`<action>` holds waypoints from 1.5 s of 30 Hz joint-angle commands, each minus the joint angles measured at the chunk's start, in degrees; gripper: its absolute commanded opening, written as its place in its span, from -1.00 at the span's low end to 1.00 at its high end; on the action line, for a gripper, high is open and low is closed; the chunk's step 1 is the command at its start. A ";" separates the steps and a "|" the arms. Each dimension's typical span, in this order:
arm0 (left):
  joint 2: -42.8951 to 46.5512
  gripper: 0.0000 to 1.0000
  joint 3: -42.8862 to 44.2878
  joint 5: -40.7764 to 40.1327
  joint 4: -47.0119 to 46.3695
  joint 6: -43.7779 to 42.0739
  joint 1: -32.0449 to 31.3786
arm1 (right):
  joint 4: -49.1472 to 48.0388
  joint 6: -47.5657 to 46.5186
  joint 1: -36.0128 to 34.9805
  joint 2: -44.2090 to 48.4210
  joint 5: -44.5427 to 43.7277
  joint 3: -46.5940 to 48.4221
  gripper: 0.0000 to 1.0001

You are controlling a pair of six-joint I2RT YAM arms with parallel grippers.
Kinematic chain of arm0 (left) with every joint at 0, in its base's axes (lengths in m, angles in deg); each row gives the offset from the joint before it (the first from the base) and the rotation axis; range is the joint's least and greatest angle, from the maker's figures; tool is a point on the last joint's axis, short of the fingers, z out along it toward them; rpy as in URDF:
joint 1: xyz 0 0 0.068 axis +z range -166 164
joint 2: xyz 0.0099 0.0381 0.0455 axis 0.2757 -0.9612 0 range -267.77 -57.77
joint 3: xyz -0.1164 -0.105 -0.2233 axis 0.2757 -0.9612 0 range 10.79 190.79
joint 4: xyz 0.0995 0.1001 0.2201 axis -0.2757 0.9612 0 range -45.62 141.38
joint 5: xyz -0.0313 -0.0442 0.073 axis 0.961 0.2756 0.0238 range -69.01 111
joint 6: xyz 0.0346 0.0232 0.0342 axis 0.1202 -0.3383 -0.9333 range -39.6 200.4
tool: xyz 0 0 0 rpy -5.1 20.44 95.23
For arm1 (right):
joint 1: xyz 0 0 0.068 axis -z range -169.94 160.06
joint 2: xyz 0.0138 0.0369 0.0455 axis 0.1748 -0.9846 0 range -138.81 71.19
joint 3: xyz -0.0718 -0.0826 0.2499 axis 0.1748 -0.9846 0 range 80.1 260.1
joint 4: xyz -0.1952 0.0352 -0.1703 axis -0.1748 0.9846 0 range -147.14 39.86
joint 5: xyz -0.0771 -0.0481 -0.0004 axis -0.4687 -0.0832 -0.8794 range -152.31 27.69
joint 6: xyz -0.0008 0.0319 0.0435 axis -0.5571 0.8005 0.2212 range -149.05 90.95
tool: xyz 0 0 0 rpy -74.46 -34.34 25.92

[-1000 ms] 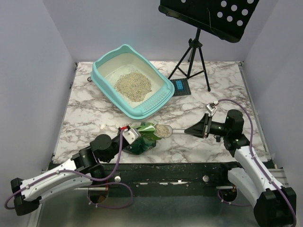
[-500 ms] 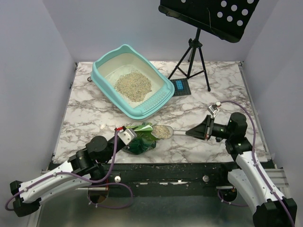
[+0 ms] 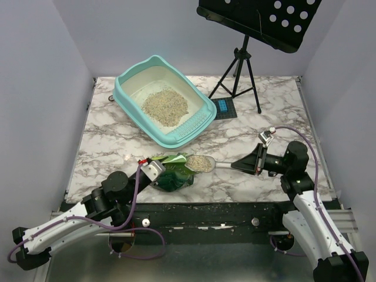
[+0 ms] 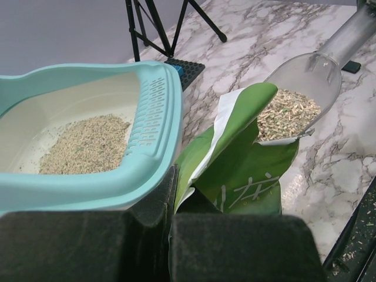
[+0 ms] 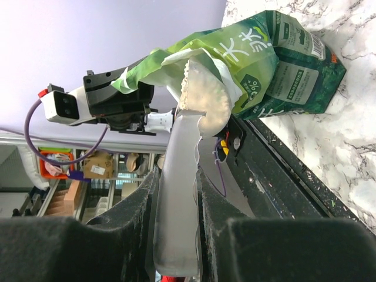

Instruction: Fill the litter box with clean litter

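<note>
Right hand (image 3: 236, 165) clamps the scoop (image 4: 317, 64) of clean litter (image 4: 288, 114); left hand (image 3: 160, 174) pinches the green bag (image 3: 175, 178). Bare counter (image 3: 117, 141) fronts the litter box (image 3: 176, 140), with the tripod (image 3: 238, 73) beside it.

The litter box (image 3: 191, 126) is light teal outside and cream-white inside; its litter (image 3: 165, 107) is speckled beige-grey. The bag (image 3: 173, 177) is green with white lettering. The scoop (image 3: 202, 163) is clear. The tabletop (image 3: 111, 141) is grey-veined white marble.

Litter box (image 3: 195, 125) at rear left of the bench (image 3: 111, 144), clean litter (image 3: 165, 107) piled inside; music stand (image 3: 239, 73) to its right. Nearer the front edge: bag (image 3: 175, 176) standing at centre, scoop (image 3: 201, 163) at its mouth, left hand (image 3: 157, 170) on the bag's left, right hand (image 3: 238, 165) on the scoop handle, right.
</note>
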 commanded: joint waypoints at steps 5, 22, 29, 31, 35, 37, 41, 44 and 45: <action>1.47 -1.00 -0.22 -3.94 -2.20 -1.09 0.08 | 1.07 2.92 0.14 2.47 1.27 0.19 -0.99; 2.79 -1.00 -0.39 -2.62 -2.99 -0.91 0.26 | 1.51 8.98 0.14 9.33 -4.18 -2.36 -0.99; 3.85 -1.00 -0.30 -3.06 -2.72 -0.74 0.26 | 3.35 9.51 0.14 11.09 -5.41 -0.87 -0.99; 3.68 -1.00 -0.39 -3.41 -3.07 -0.74 0.26 | 4.92 9.78 0.14 11.61 -5.50 -0.60 -0.99; 2.88 -1.00 -0.30 -5.43 -3.43 -0.82 0.34 | 5.82 10.56 0.14 12.84 -5.68 -0.08 -0.99; 2.27 -1.00 -0.22 -6.83 -3.60 -0.82 0.43 | 5.99 11.35 0.14 13.28 -5.85 0.19 -0.99; 1.91 -1.00 -0.21 -8.86 -3.69 -0.91 0.69 | 5.99 12.50 0.14 13.90 -6.12 1.24 -0.99; 2.26 -1.00 -0.21 -10.17 -3.95 -1.00 0.87 | 5.99 13.11 0.14 13.90 -6.12 2.12 -0.99; 2.18 -1.00 -0.21 -10.61 -3.95 -1.09 0.87 | 5.99 13.29 0.14 13.81 -6.29 2.56 -0.99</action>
